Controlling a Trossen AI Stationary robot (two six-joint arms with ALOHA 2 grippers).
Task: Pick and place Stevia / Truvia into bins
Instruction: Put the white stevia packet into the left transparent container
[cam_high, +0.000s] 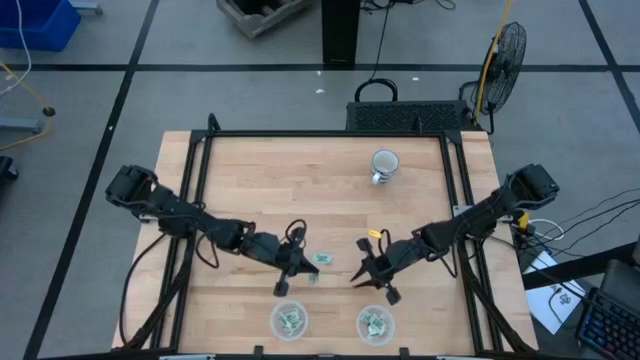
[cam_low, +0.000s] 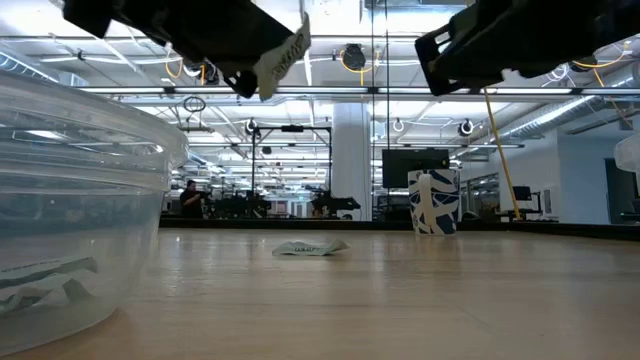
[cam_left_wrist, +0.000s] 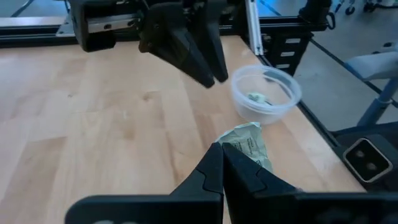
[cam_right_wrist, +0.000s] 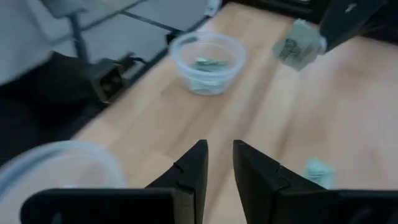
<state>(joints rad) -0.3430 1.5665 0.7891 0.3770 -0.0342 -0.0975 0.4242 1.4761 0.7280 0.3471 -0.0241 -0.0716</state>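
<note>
My left gripper (cam_left_wrist: 221, 163) is shut on a pale green Stevia sachet (cam_left_wrist: 247, 143), above the table between the loose sachet and the left bin (cam_high: 289, 322). In the low view the sachet (cam_low: 285, 55) shows high off the wood. My right gripper (cam_right_wrist: 219, 160) is open and holds nothing, hovering just beyond the right bin (cam_high: 374, 323). Both clear tubs hold sachets. One more sachet (cam_high: 324, 258) lies flat on the table between the grippers; it also shows in the low view as sachet (cam_low: 310, 247). My left gripper pinches the sachet between its two shut fingers by one end (cam_left_wrist: 231, 149). The rest of the sachet sticks out past the fingertips. The fingers come slanting down from the table's left. The sachet is lifted clear of the table, tilted.
A white mug (cam_high: 385, 163) stands toward the table's far edge, right of the middle. The black frame rail (cam_high: 320, 133) runs around the tabletop. Bare wood lies between the mug and the grippers. The bins sit close to the near edge.
</note>
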